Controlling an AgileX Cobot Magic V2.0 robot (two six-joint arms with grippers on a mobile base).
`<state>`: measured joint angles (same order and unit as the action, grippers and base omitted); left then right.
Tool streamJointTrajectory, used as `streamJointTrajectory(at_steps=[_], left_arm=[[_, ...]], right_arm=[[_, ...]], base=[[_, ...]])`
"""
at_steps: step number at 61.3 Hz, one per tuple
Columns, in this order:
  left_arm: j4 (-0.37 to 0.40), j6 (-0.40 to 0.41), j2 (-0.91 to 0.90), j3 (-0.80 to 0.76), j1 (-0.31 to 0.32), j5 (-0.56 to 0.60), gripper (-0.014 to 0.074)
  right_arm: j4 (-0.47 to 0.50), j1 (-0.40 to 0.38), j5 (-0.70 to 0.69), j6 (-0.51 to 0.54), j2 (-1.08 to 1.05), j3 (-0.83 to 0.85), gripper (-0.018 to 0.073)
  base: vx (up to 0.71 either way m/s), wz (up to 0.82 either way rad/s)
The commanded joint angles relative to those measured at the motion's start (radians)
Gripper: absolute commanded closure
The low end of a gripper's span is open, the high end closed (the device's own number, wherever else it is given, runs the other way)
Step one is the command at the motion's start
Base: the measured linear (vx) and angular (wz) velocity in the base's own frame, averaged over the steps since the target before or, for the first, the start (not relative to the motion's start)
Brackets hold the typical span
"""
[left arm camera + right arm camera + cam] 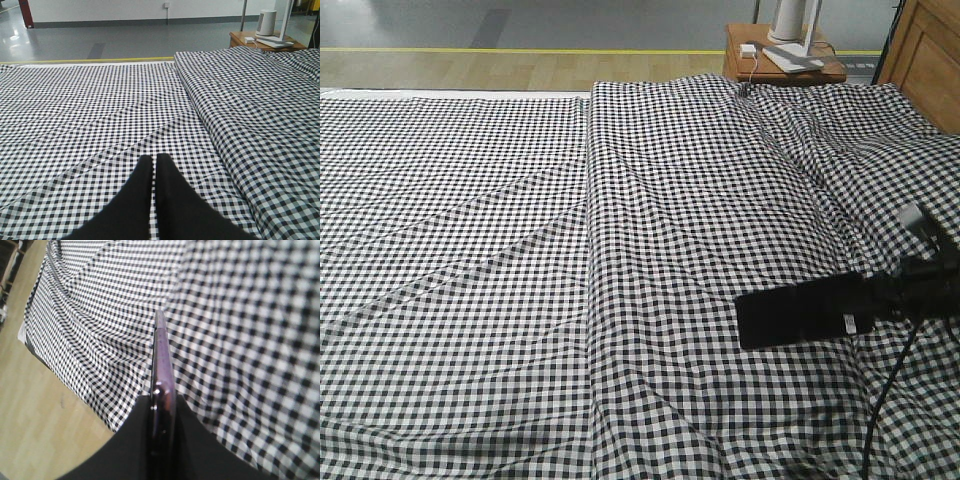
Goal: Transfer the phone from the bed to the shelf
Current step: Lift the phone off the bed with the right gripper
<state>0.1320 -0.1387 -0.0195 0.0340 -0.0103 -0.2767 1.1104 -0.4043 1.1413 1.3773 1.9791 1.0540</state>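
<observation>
Over the bed [520, 250], at four o'clock in the front view, the phone [798, 316] is clamped by the right gripper [162, 402]. At six o'clock of its wrist view, the left gripper [152, 165] is seen with fingers pressed together.

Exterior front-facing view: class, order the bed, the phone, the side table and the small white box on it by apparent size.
1. bed, by far.
2. phone and side table look alike; phone is nearer the camera, so unranked.
3. small white box.
</observation>
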Motion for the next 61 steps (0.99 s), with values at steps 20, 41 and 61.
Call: streamJointTrajectory(at_steps=[20, 41, 61], left_arm=[[0.007, 0.004, -0.005, 0.002, 0.003, 0.073, 0.0596], [0.007, 0.004, -0.005, 0.002, 0.003, 0.073, 0.0596], [0.007, 0.004, -0.005, 0.002, 0.003, 0.073, 0.0596]], right_arm=[[0.047, 0.191, 0.150, -0.052, -0.331, 0.015, 0.0561], [0.053, 0.384, 0.150, -0.092, -0.490, 0.015, 0.0561], [0.062, 0.519, 0.150, -0.167, -0.593, 0.015, 0.0561]], base=[[0.00, 0.00], [0.00, 0.00], [0.00, 0.00]])
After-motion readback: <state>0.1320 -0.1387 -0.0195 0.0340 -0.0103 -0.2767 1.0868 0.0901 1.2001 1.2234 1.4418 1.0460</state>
